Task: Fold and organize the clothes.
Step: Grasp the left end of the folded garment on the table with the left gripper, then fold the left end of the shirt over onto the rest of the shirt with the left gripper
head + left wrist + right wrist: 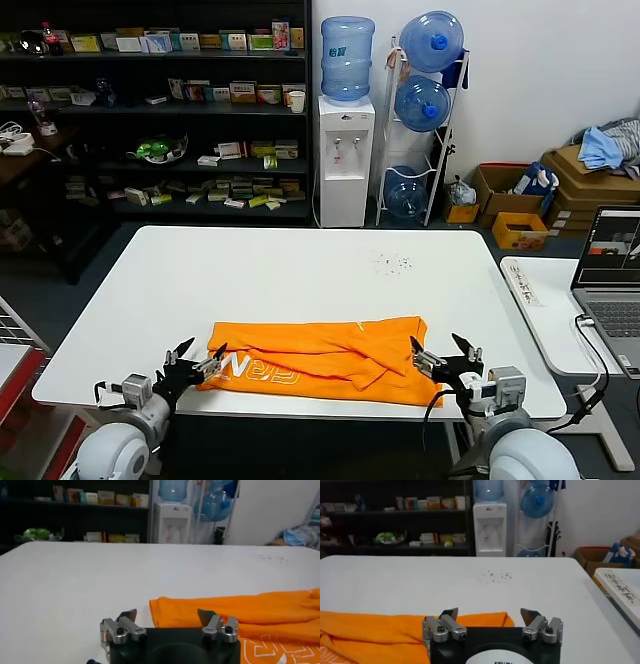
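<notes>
1 orange T-shirt [325, 358] folded on table [300, 270]; 2 grippers, left [196, 361], right [446, 357], jaws wide.

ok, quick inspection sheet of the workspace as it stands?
Surface: white table, a patch of dark specks toward its far right.
Job's things: orange T-shirt folded into a band along the near edge, white lettering up at its left end.
Clutter: nothing seen on the table.
Grippers: left gripper at the shirt's left end, right gripper at its right end; jaws open, both empty.
Cables: black cable by the laptop on the side table.
Surroundings: shelves, water dispenser, cardboard boxes.
</notes>
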Controlling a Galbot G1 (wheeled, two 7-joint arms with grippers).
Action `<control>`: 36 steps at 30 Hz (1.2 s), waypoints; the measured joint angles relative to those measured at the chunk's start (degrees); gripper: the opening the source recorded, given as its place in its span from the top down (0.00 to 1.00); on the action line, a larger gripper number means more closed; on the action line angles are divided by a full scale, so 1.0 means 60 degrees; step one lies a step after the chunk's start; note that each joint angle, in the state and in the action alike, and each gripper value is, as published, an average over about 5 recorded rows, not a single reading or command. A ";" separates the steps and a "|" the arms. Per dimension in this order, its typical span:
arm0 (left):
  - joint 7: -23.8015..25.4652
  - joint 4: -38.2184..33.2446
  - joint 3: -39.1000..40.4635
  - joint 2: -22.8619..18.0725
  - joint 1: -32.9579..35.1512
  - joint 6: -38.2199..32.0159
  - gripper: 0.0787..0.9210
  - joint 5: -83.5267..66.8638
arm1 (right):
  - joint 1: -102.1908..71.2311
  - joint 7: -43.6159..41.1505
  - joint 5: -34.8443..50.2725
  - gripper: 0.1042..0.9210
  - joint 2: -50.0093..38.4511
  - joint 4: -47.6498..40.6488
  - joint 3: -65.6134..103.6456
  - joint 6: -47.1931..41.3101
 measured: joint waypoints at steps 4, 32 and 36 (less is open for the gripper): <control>-0.0037 0.0198 0.0107 -0.0163 -0.0176 0.0014 0.12 -0.0131 | -0.0088 -0.0031 -0.0090 0.12 0.0088 0.0028 0.0069 0.0020; -0.0108 0.0696 0.0468 -0.0535 -0.0264 -0.0266 0.92 0.0029 | 0.0043 -0.0073 -0.0086 0.12 0.0122 -0.0107 0.0185 0.0051; -0.0109 0.0590 0.0381 -0.0535 -0.0190 -0.0338 0.96 0.0121 | 0.0125 -0.0065 -0.0078 0.12 0.0159 -0.0174 0.0142 0.0062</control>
